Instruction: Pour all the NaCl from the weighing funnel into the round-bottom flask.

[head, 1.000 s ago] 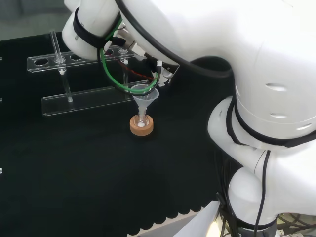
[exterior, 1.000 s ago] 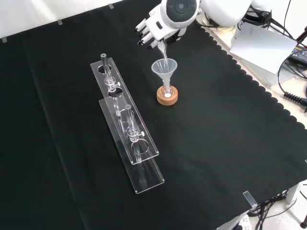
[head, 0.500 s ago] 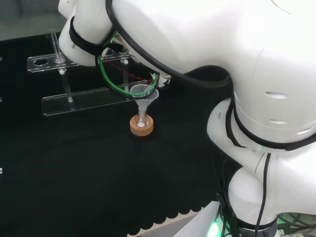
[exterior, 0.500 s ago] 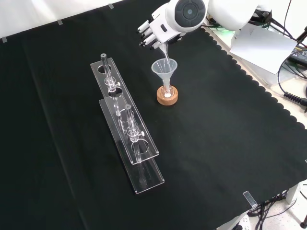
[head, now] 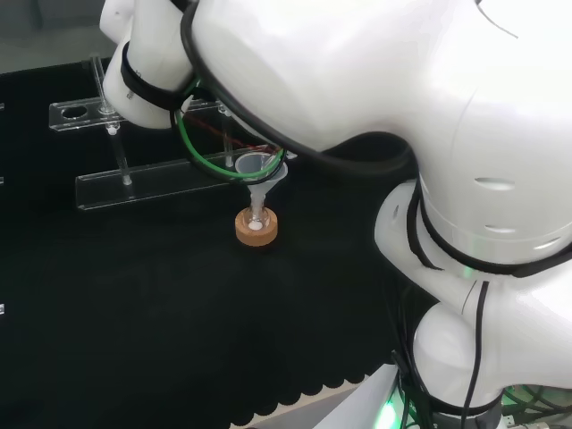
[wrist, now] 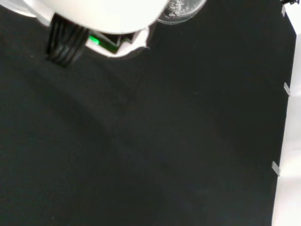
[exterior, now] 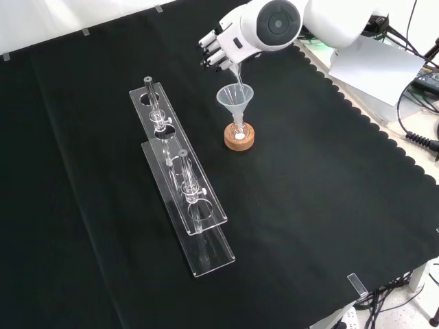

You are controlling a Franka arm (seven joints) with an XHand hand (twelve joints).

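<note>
Upper centre of the front view: black and white hand (exterior: 221,46), largely masked by a big white arm link (exterior: 278,24) with a round grey cap. Fingers curled, pinching a thin clear weighing funnel (exterior: 236,70), hard to make out against the black cloth. Tilted downward, its tip in the mouth of a clear plastic funnel (exterior: 235,99) directly beneath the hand. Below that, seated in a cork ring stand (exterior: 239,138), a small round-bottom flask (exterior: 239,131), mostly hidden by the cork, a white speck visible inside. Middle left of the frame: one clear two-tier rack carrying glass pieces, well apart from the flask, on the table (exterior: 322,205). In the wrist view, at the top edge, a clear round vessel (wrist: 181,10) flecked with white grains, cut off by the frame.
</note>
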